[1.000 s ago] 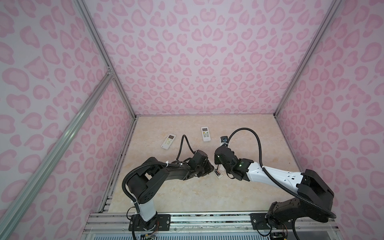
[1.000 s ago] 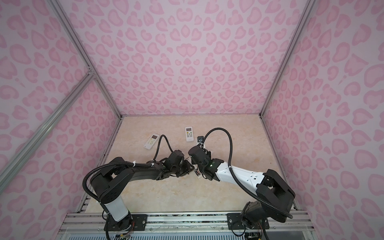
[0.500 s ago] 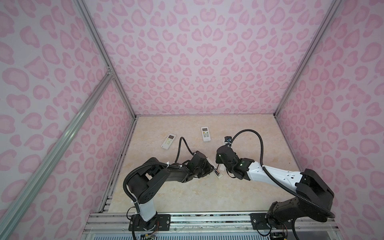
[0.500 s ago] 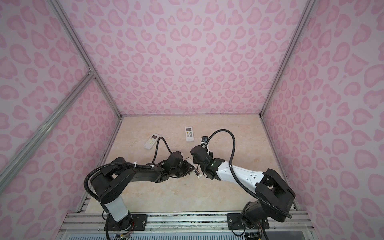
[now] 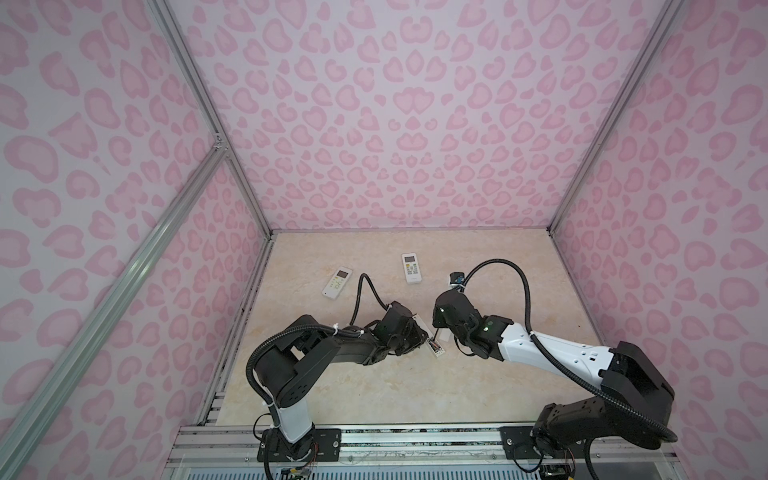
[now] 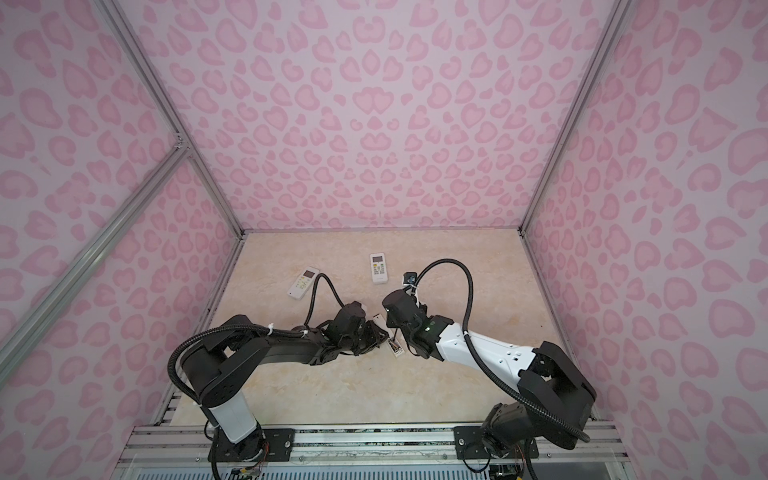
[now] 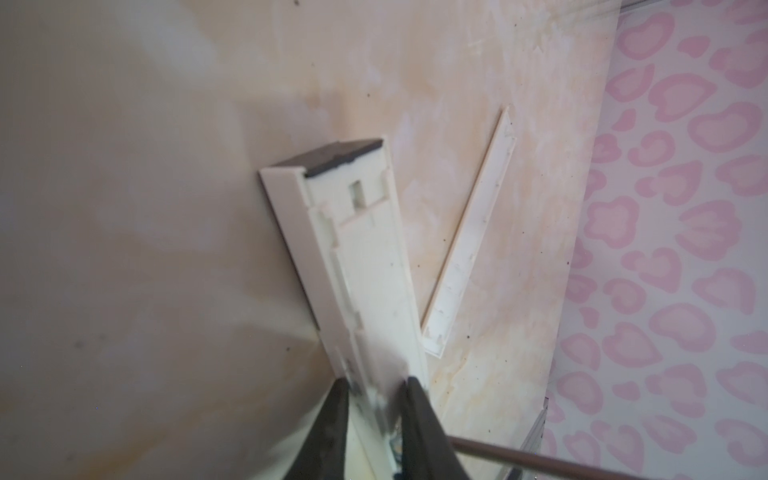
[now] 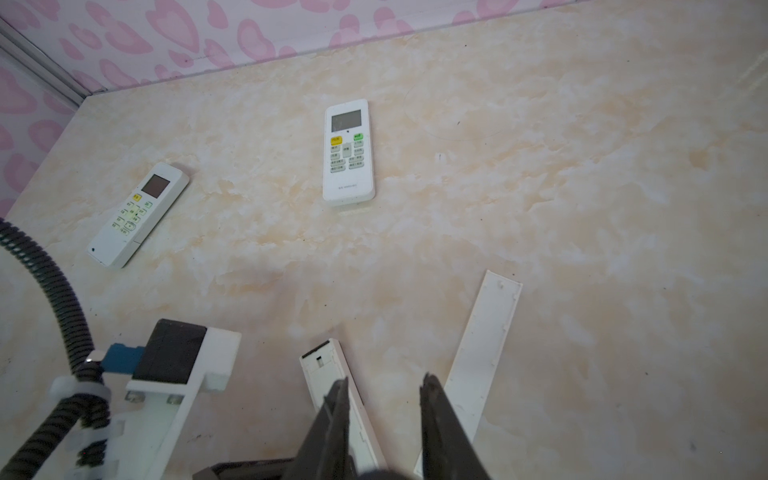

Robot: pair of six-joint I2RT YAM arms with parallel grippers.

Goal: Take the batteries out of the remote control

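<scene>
Left fingers [image 7: 332, 424] straddle open-backed remote [image 7: 365, 257] — grip unclear, right fingers [image 8: 440, 424] above it — grip unclear

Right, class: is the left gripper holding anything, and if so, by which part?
The left gripper grips the open-backed remote around its middle, one finger on each long side. For the right gripper, it cannot be told.
</scene>
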